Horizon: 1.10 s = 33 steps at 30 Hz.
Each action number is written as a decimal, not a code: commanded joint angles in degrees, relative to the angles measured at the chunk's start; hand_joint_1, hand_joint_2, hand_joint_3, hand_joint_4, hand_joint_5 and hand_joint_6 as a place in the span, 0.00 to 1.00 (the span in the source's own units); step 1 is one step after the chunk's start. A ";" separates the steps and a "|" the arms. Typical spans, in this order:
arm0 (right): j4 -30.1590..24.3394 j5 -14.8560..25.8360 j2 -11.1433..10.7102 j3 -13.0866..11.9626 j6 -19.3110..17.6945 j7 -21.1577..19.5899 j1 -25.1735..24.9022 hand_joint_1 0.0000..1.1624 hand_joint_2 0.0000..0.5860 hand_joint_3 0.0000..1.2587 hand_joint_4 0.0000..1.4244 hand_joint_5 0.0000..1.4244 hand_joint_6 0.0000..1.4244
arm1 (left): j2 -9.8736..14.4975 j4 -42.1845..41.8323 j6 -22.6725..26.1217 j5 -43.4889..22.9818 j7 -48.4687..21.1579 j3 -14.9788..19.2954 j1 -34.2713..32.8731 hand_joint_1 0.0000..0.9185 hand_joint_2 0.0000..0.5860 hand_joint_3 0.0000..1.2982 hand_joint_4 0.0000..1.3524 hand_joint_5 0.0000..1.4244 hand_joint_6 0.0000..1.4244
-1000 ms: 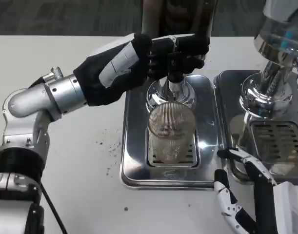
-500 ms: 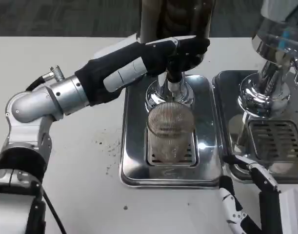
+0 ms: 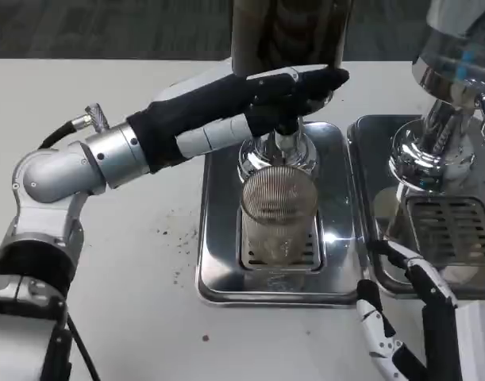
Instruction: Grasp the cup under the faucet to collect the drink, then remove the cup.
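A ribbed clear glass cup stands upright on the grate of a steel drip tray, right under the faucet of a dark drink dispenser. My left hand, in a black glove, reaches in from the left. Its fingers stretch over the black faucet handle and the thumb lies below, so the handle sits between them. My right hand is low at the bottom right, beside the tray's front right corner, with its fingers apart, holding nothing and clear of the cup.
A second steel dispenser with its own drip tray stands at the right, close to my right hand. Dark specks lie on the white table left of the tray.
My left hand's fingers have stretched out further right over the faucet handle, and the forearm has moved in. My right hand dipped, then rose a little. The cup has not moved.
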 commanded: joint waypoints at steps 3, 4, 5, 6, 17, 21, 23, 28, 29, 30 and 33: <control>-0.56 2.96 -0.61 -1.08 -0.21 2.90 -2.18 0.32 0.72 0.26 0.18 0.18 0.19 | 1.37 1.38 -1.39 4.38 0.61 -2.72 2.37 0.00 0.06 0.10 0.02 0.04 0.00; -0.65 3.46 -0.68 -1.34 -0.14 3.49 -2.57 0.32 0.72 0.26 0.18 0.18 0.19 | 1.51 1.36 -1.94 4.64 0.90 -3.03 2.38 0.00 0.06 0.10 0.02 0.04 0.00; -0.69 3.84 -0.70 -1.58 -0.10 3.98 -2.85 0.32 0.71 0.26 0.18 0.18 0.19 | 1.58 1.31 -2.32 4.69 0.99 -3.21 2.42 0.00 0.06 0.10 0.02 0.04 0.00; -0.69 4.35 -0.75 -1.86 -0.09 4.51 -3.17 0.32 0.71 0.26 0.18 0.18 0.19 | 1.58 1.34 -2.57 4.81 1.13 -3.32 2.39 0.00 0.06 0.10 0.02 0.03 0.00; -0.23 8.79 -1.01 -3.31 0.02 10.08 -5.91 0.30 0.67 0.18 0.13 0.15 0.17 | 2.40 1.42 -5.46 6.34 2.91 -4.56 2.38 0.00 0.07 0.10 0.02 0.01 0.00; 0.36 11.05 -1.46 -3.84 -0.31 12.81 -7.35 0.29 0.64 0.14 0.10 0.12 0.16 | 2.68 1.56 -6.38 7.12 3.76 -5.30 2.27 0.00 0.07 0.10 0.02 0.00 0.00; 0.95 12.47 -1.56 -4.04 -0.70 13.94 -7.90 0.28 0.62 0.12 0.09 0.11 0.15 | 2.75 1.56 -6.78 7.42 3.94 -5.40 2.34 0.00 0.07 0.10 0.01 0.00 0.00; 3.47 16.61 -1.90 -4.47 -2.18 17.15 -9.76 0.27 0.55 0.08 0.06 0.10 0.14 | 2.98 1.80 -7.49 8.06 4.56 -5.71 2.20 0.00 0.07 0.10 0.01 0.00 0.00; 4.07 17.26 -1.91 -4.56 -2.47 17.70 -10.15 0.27 0.53 0.08 0.06 0.10 0.14 | 3.04 1.87 -7.54 8.21 4.73 -5.82 2.15 0.00 0.07 0.09 0.01 0.00 0.00; 4.54 17.72 -1.92 -4.65 -2.71 18.10 -10.46 0.28 0.51 0.07 0.05 0.09 0.14 | 3.09 1.94 -7.59 8.29 4.81 -5.91 2.09 0.00 0.07 0.09 0.00 0.00 0.00; 5.83 19.02 -1.97 -4.83 -3.38 19.48 -11.39 0.32 0.45 0.05 0.04 0.07 0.12 | 3.24 2.07 -7.70 8.44 5.07 -6.18 1.99 0.00 0.07 0.09 0.00 0.00 0.00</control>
